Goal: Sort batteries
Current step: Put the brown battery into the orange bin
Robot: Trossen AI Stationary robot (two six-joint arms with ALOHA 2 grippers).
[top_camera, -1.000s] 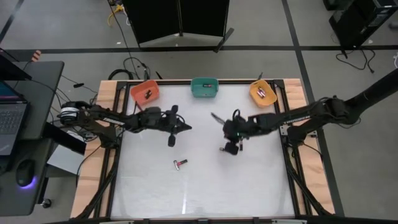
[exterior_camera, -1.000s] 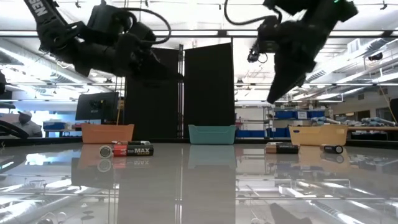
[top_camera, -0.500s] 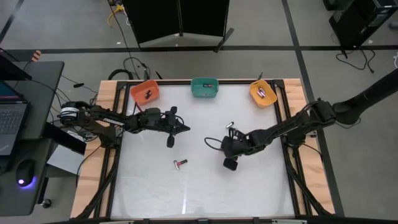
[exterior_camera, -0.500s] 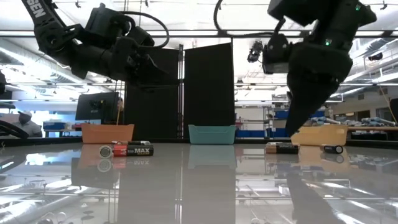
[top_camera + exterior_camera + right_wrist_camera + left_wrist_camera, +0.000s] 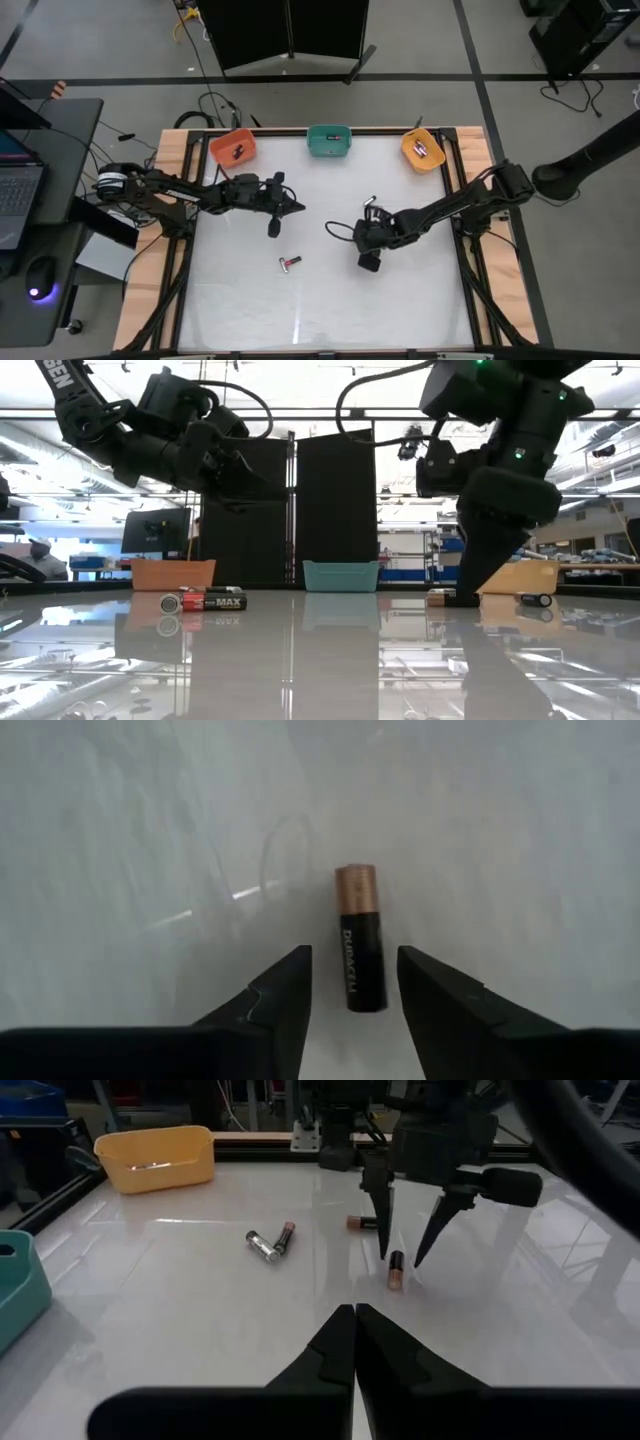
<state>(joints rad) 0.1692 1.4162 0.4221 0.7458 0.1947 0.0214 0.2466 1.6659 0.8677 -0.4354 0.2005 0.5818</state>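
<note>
Copper-topped battery point(image 5: 359, 951): lies flat on the white table point(image 5: 320, 300), directly between the right gripper's fingertips, untouched.
Right gripper point(image 5: 353, 982): fingers apart, lowered to the tabletop, one on each side of the battery.
Left gripper point(image 5: 355, 1342): fingers together, raised above the table, well apart from the right gripper.
Other batteries: a pair point(image 5: 270, 1242) beyond the left gripper; one red-and-dark point(image 5: 290, 263) below it in the high view.

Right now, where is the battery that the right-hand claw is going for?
The black-and-copper battery lies flat on the white table, right of centre, between the open fingers of the right gripper.
</note>
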